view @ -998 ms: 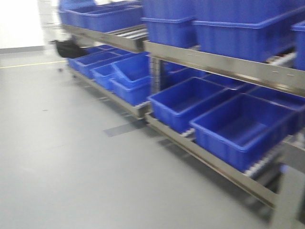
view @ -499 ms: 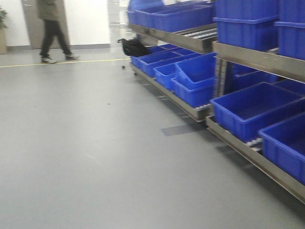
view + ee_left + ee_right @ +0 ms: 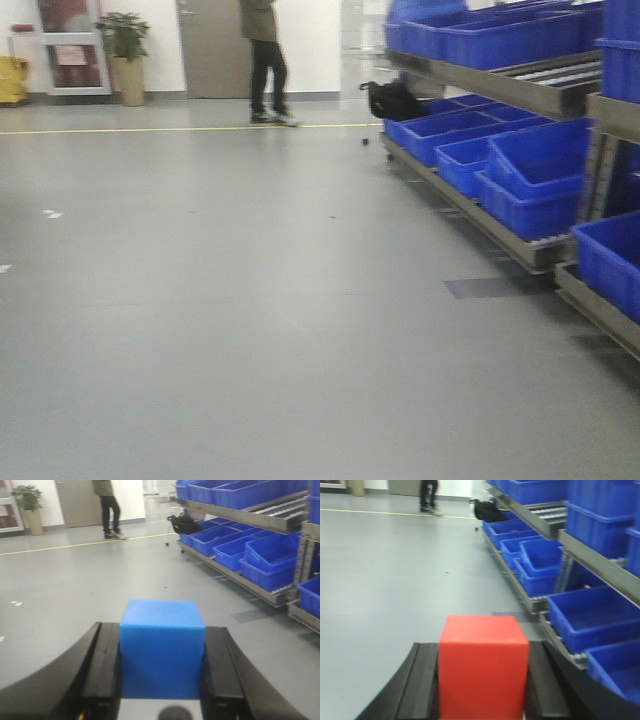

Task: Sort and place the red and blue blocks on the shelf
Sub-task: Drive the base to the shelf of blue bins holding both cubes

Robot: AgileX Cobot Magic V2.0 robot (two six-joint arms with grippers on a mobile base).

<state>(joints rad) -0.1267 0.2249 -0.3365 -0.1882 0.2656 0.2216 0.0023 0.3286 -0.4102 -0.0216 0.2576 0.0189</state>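
Note:
In the left wrist view my left gripper (image 3: 161, 632) is shut on the blue block (image 3: 162, 655), which sits square between the two black fingers. The right wrist view shows the red block (image 3: 483, 672) clamped the same way in my right gripper (image 3: 482, 650). Both blocks hang above the grey floor. The shelf (image 3: 497, 84), a metal rack with steel front rails and roller tracks, runs along the right side at a distance; it appears again as the shelf (image 3: 235, 514) and the shelf (image 3: 600, 560). Neither gripper shows in the front view.
Blue bins (image 3: 535, 170) fill the rack's two levels. A black bag (image 3: 392, 100) lies at its far end. A person (image 3: 262, 60) stands by the door (image 3: 205, 45). Far left are a potted plant (image 3: 127, 55) and a yellow line (image 3: 150, 129) across the floor.
The front view has swung left: the rack slid from mid-frame to the right edge, and open floor, the person, the door and the plant came into sight.

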